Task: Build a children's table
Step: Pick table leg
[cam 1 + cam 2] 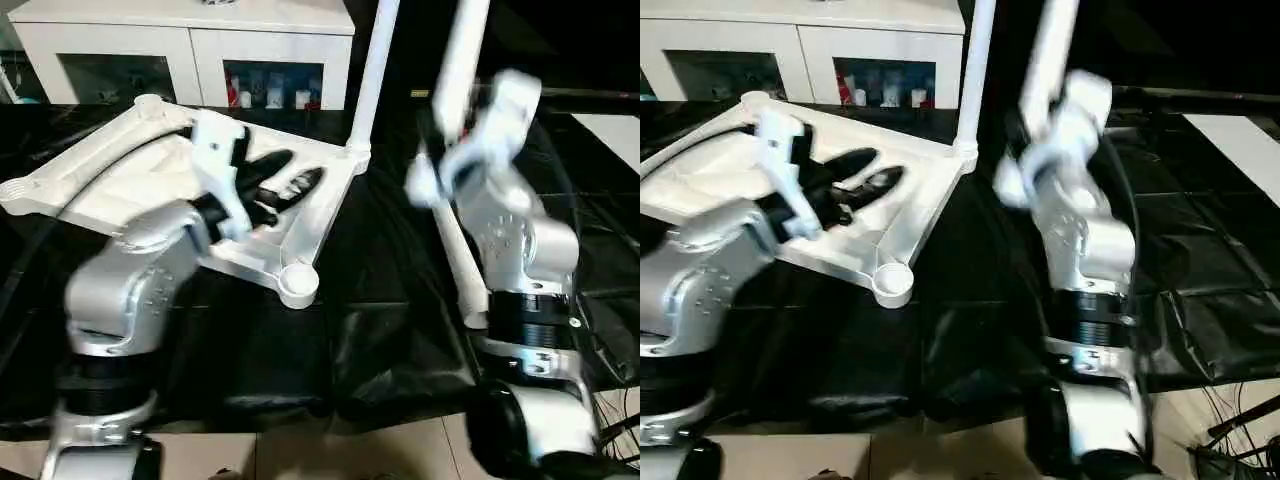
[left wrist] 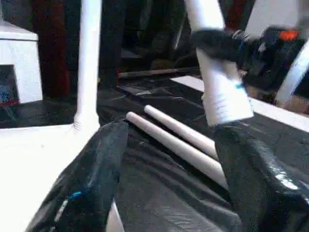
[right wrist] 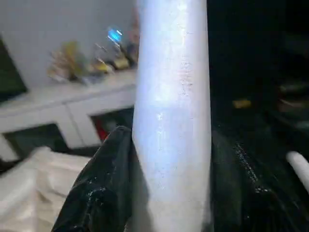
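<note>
The tabletop (image 1: 150, 175) lies upside down on the black sheet (image 1: 380, 340) before me, one leg (image 1: 372, 75) standing upright in its far corner socket. My right gripper (image 3: 169, 193) is clamped around a second leg (image 3: 171, 111), raised beside that corner. My left gripper (image 1: 285, 180) hovers over the tabletop's underside with fingers spread and empty; its wrist view adds two more legs (image 2: 178, 137) lying on the sheet, where my head view shows one.

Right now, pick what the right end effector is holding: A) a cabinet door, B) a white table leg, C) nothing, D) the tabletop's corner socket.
B: in the right wrist view the black fingers flank a white table leg, which the right end effector holds upright.
</note>
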Controlling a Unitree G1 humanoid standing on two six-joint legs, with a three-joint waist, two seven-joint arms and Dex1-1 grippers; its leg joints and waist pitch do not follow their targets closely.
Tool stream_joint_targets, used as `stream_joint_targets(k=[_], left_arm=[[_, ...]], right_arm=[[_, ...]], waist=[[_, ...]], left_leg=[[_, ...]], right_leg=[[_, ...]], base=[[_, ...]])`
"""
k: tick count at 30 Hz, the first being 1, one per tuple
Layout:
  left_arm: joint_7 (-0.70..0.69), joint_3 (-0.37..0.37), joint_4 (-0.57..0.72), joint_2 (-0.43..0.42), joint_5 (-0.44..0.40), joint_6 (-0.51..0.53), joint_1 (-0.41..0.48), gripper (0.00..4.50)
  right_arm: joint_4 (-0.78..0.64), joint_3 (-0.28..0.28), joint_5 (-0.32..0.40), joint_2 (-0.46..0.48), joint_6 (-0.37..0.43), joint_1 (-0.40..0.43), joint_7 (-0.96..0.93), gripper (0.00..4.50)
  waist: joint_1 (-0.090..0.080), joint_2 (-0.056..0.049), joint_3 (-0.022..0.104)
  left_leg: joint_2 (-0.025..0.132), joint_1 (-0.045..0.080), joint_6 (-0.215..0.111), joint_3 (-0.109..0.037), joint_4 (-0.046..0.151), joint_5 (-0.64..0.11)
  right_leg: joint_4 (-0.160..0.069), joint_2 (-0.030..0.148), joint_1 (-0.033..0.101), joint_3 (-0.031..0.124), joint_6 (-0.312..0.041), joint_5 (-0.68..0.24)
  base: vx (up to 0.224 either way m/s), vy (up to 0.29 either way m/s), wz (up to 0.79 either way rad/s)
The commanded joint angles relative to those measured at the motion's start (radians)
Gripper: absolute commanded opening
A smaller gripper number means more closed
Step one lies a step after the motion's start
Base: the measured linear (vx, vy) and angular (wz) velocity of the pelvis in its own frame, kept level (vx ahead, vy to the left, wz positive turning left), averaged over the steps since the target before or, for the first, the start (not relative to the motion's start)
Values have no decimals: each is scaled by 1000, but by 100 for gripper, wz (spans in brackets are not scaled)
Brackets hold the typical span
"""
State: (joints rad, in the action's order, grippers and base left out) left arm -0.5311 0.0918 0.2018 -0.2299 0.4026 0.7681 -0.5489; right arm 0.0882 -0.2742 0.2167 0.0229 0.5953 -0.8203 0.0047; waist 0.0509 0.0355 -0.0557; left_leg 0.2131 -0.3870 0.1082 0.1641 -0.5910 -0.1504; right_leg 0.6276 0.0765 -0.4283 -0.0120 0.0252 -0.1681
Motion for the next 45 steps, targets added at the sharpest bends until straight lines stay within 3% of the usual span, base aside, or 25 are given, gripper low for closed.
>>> stream_joint_targets(k=[1,4,6,7,9,14,19,26,30,34,35,38,45], left_arm=[[14,17,5,11,29,16,-18,372],[14,27,11,21,52,10,-26,400],[34,63,23,51,110,39,-42,417],[34,63,23,51,110,39,-42,425],[57,97,39,95,178,80,-62,440],[97,132,28,139,252,126,-91,450],[153,155,-30,161,252,160,-123,450],[215,181,-73,169,264,177,-138,450],[246,217,-99,177,280,173,-157,433],[275,232,-110,179,290,176,-164,410],[285,237,-115,181,291,178,-166,379],[301,238,-139,177,278,165,-167,373],[306,216,-140,162,251,154,-163,305]], right_arm=[[-36,16,28,2,-26,-6,34,186],[-56,49,67,7,-29,11,116,186],[-94,163,110,-31,-20,88,318,186],[-94,163,110,-31,-20,88,318,186],[-109,227,127,-74,-56,173,453,186],[-139,230,251,-108,42,230,609,186],[-148,250,268,-115,31,241,645,186],[-158,284,274,-134,13,257,690,186],[-150,306,225,-146,-23,260,673,186],[-116,392,76,-171,-161,267,634,186],[-108,404,57,-171,-178,268,628,186],[-100,411,39,-144,-207,273,596,186],[-71,440,-13,-146,-256,269,561,186]], waist=[[0,-13,74],[2,-12,74],[5,-8,74],[7,-10,76],[12,-5,76],[16,2,75],[15,6,73],[18,5,77],[20,6,78],[21,5,75],[20,7,75],[17,7,74],[17,5,77]], left_leg=[[-16,21,50,16,62,-255],[-17,18,47,15,62,-262],[-14,15,34,15,62,-246],[-13,15,31,14,61,-237],[-11,14,21,16,59,-220],[-11,12,-1,16,58,-225],[-13,11,6,15,59,-242],[-12,9,-2,14,57,-200],[-12,9,-4,14,57,-186],[-11,9,8,15,57,-208],[-13,8,13,16,56,-215],[-14,9,9,14,57,-226],[-13,9,-2,14,55,-202]], right_leg=[[-69,8,50,10,-113,-176],[-69,9,50,10,-110,-185],[-70,10,55,11,-113,-149],[-67,11,58,10,-118,-134],[-67,13,59,10,-142,-106],[-68,14,61,10,-163,-127],[-79,16,56,9,-123,-240],[-73,15,59,9,-143,-165],[-71,17,61,7,-161,-140],[-76,19,58,8,-147,-193],[-77,18,58,8,-141,-205],[-78,16,57,8,-129,-223],[-70,15,60,8,-149,-138]], base=[[0,0,0],[0,0,0],[0,0,0],[0,0,0],[0,0,0],[0,0,0],[0,0,0],[0,0,0],[0,0,0],[0,0,0],[0,0,0],[0,0,0],[0,0,0]])
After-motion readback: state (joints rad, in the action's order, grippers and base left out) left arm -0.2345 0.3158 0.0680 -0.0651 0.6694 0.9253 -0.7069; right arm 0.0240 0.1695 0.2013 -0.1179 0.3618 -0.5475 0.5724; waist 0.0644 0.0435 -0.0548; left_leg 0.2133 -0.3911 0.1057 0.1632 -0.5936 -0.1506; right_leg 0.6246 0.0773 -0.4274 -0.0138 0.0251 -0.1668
